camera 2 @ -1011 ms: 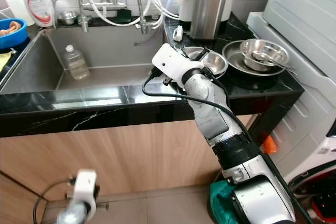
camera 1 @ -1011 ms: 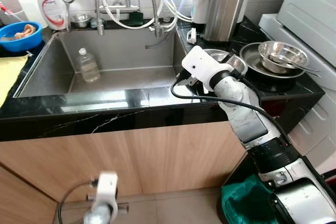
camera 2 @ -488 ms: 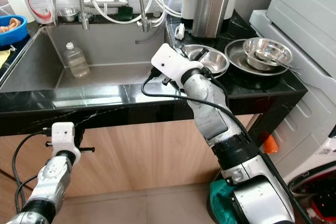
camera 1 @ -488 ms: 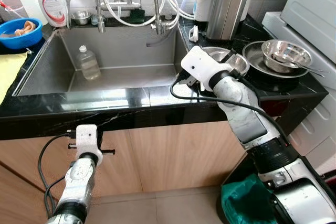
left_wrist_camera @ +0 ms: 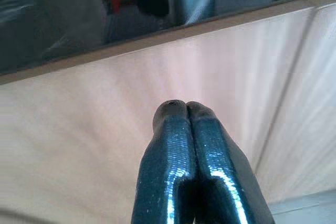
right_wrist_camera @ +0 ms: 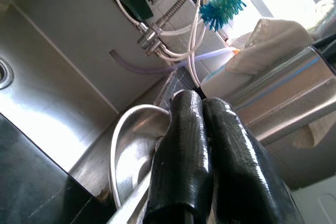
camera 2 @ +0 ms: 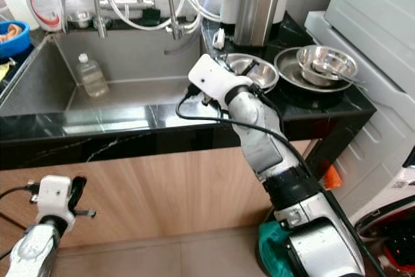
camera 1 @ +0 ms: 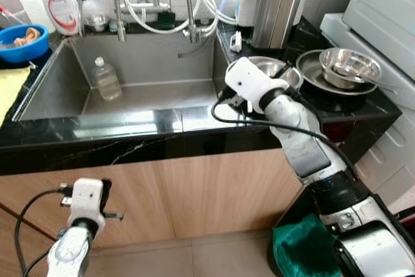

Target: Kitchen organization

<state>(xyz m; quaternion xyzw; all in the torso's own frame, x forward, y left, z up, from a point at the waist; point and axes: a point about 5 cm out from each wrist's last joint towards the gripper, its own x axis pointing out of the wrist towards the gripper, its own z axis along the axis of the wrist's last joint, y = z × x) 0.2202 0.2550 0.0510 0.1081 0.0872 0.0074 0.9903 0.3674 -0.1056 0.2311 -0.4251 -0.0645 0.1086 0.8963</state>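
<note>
Fingers (right_wrist_camera: pixel 181 150) of the right hand (right_wrist_camera: pixel 202 103) press together, pinching nothing, poised just over the rim of a steel bowl (camera 1: pixel 280 71) on the counter (camera 1: pixel 162 121) beside the sink (camera 1: pixel 149 69). Closed like this, the hand may knock the bowl rather than grip it, sliding it into the stacked bowls (camera 1: pixel 347 66) near the counter's edge. The left hand (left_wrist_camera: pixel 187 109), also pressed together, hangs low by the cabinet front (camera 1: pixel 194 186). A bottle (camera 1: pixel 106 79) stands in the sink.
</note>
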